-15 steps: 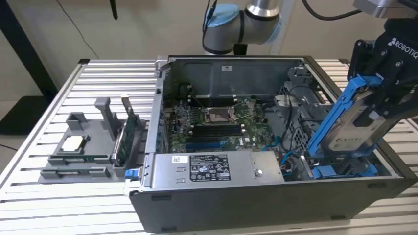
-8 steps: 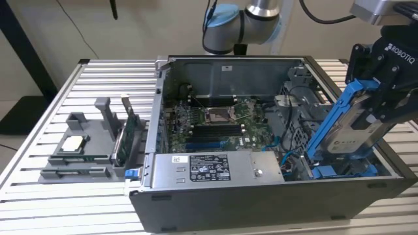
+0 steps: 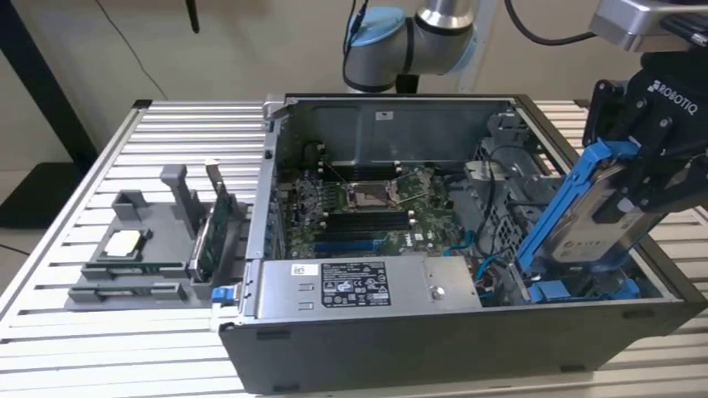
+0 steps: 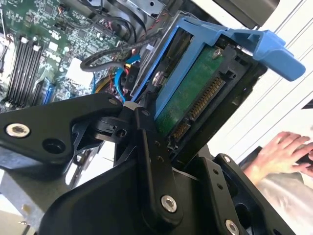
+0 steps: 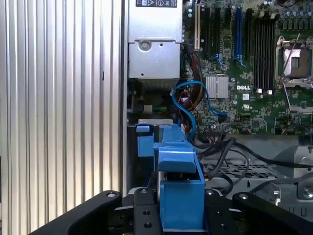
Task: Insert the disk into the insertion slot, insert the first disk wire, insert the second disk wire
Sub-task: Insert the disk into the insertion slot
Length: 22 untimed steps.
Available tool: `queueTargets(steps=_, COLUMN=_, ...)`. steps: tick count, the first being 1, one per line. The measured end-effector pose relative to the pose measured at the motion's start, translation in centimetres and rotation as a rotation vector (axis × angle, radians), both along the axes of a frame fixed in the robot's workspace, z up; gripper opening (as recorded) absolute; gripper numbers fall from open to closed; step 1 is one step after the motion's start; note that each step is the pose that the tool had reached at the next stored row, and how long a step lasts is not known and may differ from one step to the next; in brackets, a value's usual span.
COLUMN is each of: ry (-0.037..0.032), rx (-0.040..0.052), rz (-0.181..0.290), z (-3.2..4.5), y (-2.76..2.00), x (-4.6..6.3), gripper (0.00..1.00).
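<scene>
- Jaws clamped on the disk (image 3: 592, 224), gripping its bright blue carrier from both sides.
- In the exterior view the disk hangs tilted over the open computer case (image 3: 332, 348), at the exterior view's right. Its lower end is close to the insertion slot (image 3: 559, 292) with its blue rails; I cannot tell whether they touch.
- The second wrist view shows the disk's underside (image 4: 190, 98): a green circuit board with a row of gold connector contacts, framed by the carrier. A person's hand (image 4: 281, 149) rests beyond the case.
- The first wrist view looks along the carrier's blue edge (image 5: 178, 181) to the motherboard (image 5: 244, 73), the power supply (image 5: 152, 49) and looped blue cables (image 5: 188, 95) beside it.
- In the exterior view, a grey fixture (image 3: 144, 249) sits on the slatted metal table (image 3: 111, 348) at the exterior view's left of the case, with a green circuit card (image 3: 212, 240) standing upright in it.
</scene>
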<state>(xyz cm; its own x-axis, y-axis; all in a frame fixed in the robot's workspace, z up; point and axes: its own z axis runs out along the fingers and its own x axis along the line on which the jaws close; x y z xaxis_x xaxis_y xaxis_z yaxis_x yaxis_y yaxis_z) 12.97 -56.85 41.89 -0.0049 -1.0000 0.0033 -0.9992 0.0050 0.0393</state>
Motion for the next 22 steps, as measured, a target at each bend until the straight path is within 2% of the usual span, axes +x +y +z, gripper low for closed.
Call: queueTargets(steps=22, ry=0.0000, rx=-0.0001, rz=0.000, z=-1.43, y=-0.16, x=0.3, gripper=0.33)
